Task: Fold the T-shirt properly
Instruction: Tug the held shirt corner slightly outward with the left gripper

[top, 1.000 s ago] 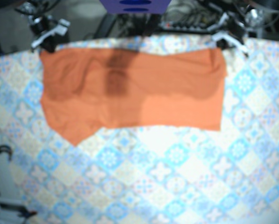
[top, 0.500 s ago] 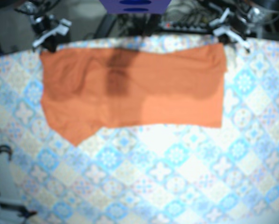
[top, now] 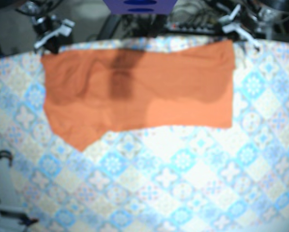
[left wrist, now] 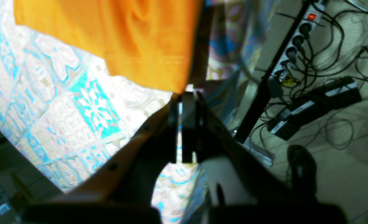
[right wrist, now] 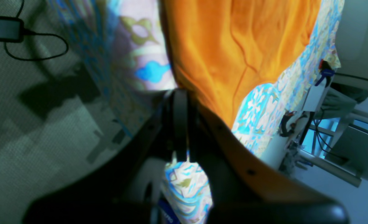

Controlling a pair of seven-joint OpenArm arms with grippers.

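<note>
The orange T-shirt [top: 134,87] lies spread across the far half of the patterned tablecloth [top: 183,183]. The left gripper [left wrist: 184,95] and right gripper [right wrist: 180,92] each pinch one of its far corners, jaws pressed nearly together. Past the table edge, a power strip [left wrist: 291,51] with a lit red switch and tangled cables [left wrist: 342,37] lie on the floor.

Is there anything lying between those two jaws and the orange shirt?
Nothing visible. The left gripper and right gripper each sit at a far corner of the T-shirt, jaws apparently closed on it. Only patterned tablecloth lies before it.
</note>
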